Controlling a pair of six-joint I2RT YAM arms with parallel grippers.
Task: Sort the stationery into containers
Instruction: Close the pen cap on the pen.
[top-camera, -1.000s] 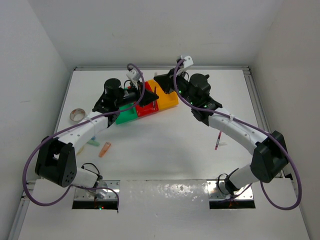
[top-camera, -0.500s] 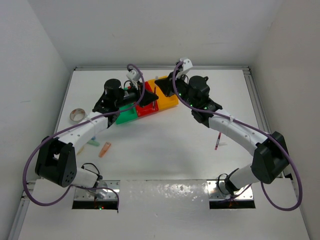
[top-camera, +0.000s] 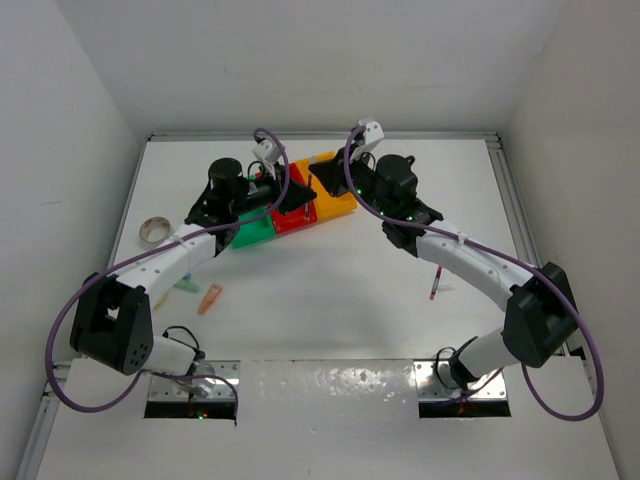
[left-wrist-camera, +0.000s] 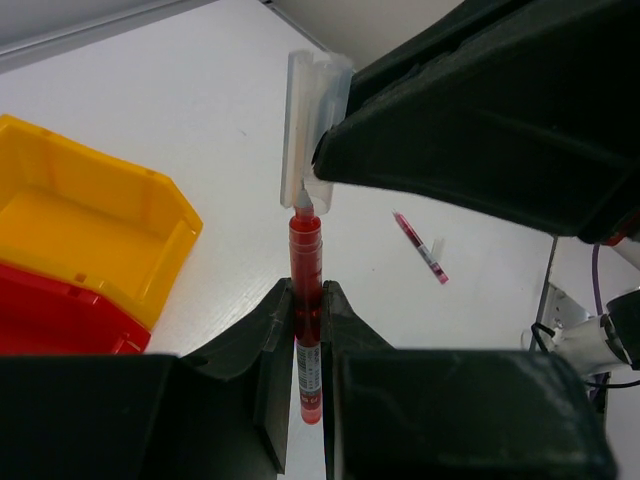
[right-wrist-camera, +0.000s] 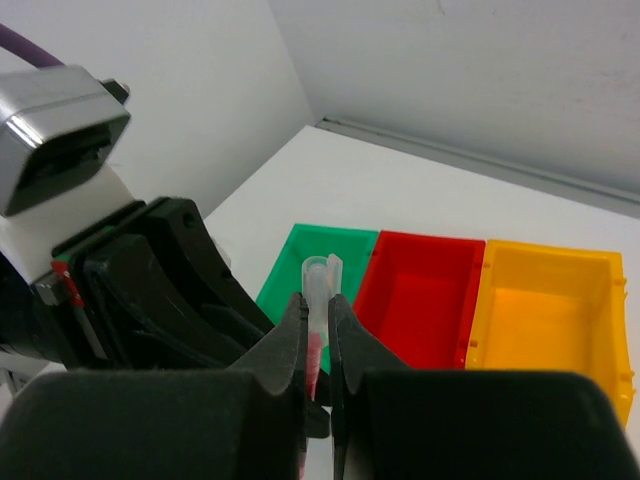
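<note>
While pen (left-wrist-camera: 305, 250) is shared, left jaws: clamped on barrel.
Right jaws: clamped on cap (left-wrist-camera: 300, 120).
Risk: uneven pull, pen dropped.

Pen (left-wrist-camera: 305, 250) lower end lost between the left end effector (left-wrist-camera: 306, 300) fingers, cap's side tucked behind the right end effector (right-wrist-camera: 317, 305), green bin (top-camera: 257, 233) mostly under the left arm (top-camera: 165, 262), yellow bin (right-wrist-camera: 545, 300) clipped at the right edge, teal stick (top-camera: 186, 286) too small to read.

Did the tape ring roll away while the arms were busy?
No. The tape ring sits in the same spot by the left edge of the table, left of the green bin.
</note>
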